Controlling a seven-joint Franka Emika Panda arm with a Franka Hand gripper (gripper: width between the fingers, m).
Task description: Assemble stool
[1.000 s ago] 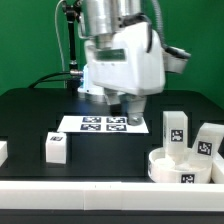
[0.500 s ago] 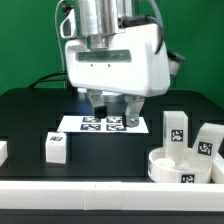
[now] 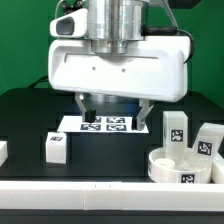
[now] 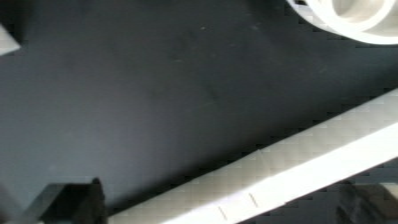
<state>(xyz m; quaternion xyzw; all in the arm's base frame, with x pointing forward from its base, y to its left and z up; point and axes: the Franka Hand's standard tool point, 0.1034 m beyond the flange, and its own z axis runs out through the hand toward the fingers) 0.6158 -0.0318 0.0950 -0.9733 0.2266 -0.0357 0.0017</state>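
The round white disc seat (image 3: pixel 181 166) lies at the exterior view's lower right, by the front rail. Two tagged white legs (image 3: pixel 175 127) (image 3: pixel 208 140) stand in it. A third tagged leg (image 3: pixel 56 147) stands alone toward the exterior view's left. My gripper (image 3: pixel 112 107) hangs high over the front of the table, near the front rail, open and empty, apart from every part. In the wrist view my gripper (image 4: pixel 222 205) has dark fingertips (image 4: pixel 71 202) wide apart with nothing between them. An arc of the seat (image 4: pixel 356 15) shows at that frame's edge.
A long white border rail (image 3: pixel 90 192) runs along the table's front edge and crosses the wrist view diagonally (image 4: pixel 294 165). A small white piece (image 3: pixel 2 151) sits at the exterior view's far left edge. The table top is black.
The gripper has turned its broad side toward the exterior camera and looks wider, now hiding more of the back of the scene. Its fingers stay open. No part has moved.
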